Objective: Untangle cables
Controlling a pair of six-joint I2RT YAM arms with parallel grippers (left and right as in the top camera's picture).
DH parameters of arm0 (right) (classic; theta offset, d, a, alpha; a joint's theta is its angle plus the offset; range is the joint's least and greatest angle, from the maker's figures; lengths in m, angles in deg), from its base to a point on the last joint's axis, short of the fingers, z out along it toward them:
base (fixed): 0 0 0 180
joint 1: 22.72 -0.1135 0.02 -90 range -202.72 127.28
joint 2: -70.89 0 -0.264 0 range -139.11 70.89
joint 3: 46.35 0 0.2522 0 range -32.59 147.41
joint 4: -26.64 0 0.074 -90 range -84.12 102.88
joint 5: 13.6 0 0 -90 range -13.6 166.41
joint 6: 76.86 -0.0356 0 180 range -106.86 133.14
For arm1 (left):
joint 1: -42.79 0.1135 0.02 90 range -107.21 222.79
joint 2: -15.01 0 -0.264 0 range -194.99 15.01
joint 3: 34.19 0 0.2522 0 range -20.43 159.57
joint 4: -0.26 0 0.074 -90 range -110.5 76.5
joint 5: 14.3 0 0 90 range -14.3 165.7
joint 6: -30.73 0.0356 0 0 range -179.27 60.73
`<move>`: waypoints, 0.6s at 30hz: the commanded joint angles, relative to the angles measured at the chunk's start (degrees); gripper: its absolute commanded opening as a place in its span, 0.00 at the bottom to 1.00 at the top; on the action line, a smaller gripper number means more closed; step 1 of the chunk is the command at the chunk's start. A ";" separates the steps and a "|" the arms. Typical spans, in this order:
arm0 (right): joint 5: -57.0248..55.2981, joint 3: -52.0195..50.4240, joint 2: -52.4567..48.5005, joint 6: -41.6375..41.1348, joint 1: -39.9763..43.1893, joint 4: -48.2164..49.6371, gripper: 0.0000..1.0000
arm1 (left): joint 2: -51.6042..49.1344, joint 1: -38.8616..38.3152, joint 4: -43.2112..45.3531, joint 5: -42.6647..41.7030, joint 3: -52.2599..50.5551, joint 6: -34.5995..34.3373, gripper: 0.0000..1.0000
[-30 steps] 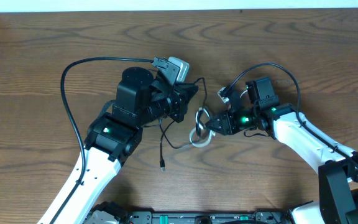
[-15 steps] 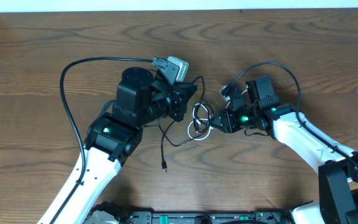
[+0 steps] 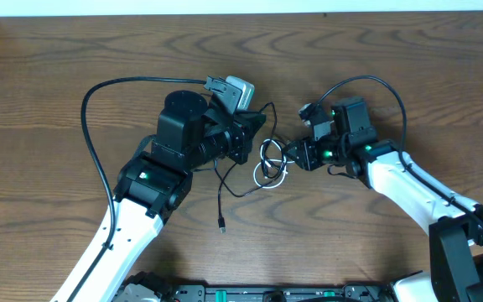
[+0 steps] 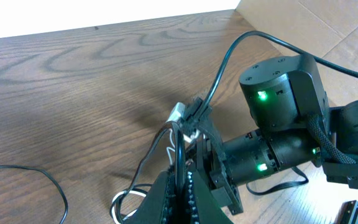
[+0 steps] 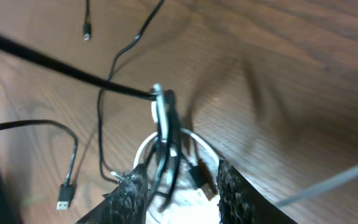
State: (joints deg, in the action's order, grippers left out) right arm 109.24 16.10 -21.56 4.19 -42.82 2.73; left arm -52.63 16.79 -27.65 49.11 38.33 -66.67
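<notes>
Around cables (image 3: 269,162): left pincer (image 4: 180,186) clenching black strand beside them, right pincer (image 5: 179,175) part open around looped bunch. Cords seeming light, limp, slippery, so gripping close to crossings looking best.

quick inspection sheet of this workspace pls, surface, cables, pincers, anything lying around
surface: brown wood-grain table
job's things: cables, black and white loops bunched between the two arms; one black plug end lies free on the table
clutter: nothing seen
grippers: left pincer closed on a black strand of the cables; right pincer has a finger on either side of the loops, not yet closed
cables: thick black arm wires arc over the table from each arm
surroundings: cardboard beyond the table edge
</notes>
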 commanded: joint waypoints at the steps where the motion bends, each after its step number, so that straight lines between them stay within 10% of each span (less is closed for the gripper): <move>1: 2.25 0.28 -0.50 -0.42 -1.88 0.09 0.33 | -0.22 -0.13 0.04 0.70 0.50 0.94 0.07; 18: -21.73 0.26 -0.52 -0.46 -6.51 -2.05 0.01 | -0.22 -0.11 -1.46 0.74 0.50 0.96 0.07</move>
State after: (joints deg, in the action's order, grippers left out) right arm 94.91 16.10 -21.56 3.55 -49.05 1.26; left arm -52.63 16.79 -28.92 49.14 38.33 -66.67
